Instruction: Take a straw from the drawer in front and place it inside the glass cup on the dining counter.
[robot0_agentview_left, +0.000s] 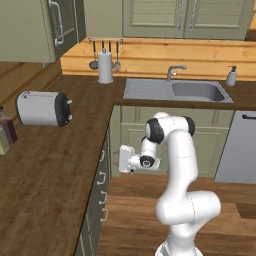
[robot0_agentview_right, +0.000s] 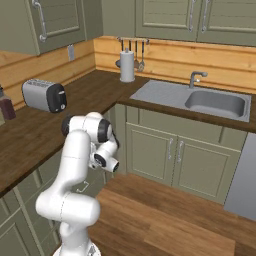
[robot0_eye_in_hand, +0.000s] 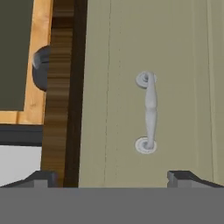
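Step in hand: approach to the closed drawer front (robot0_eye_in_hand: 148, 87). The gripper (robot0_eye_in_hand: 111, 177) has its fingers spread wide, holding nothing. Beyond them lies the handle (robot0_eye_in_hand: 148, 113). Next: advance, straddle the handle, close, pull. The straw presumably lies inside, unseen.

Even, soft, rendered light fills the kitchen, moderately bright with no visible lamp or window. The dark brown wood-grain countertop (robot0_agentview_left: 50, 165) shows no sharp cast shadows; only a faint dark patch lies under the silver toaster with black ends (robot0_agentview_left: 42, 108). The grey steel sink basin (robot0_agentview_left: 197, 91) has no glare. All views look slightly soft and pixelated, the hand view's grey metal drawer handle (robot0_eye_in_hand: 148, 113) blurriest.
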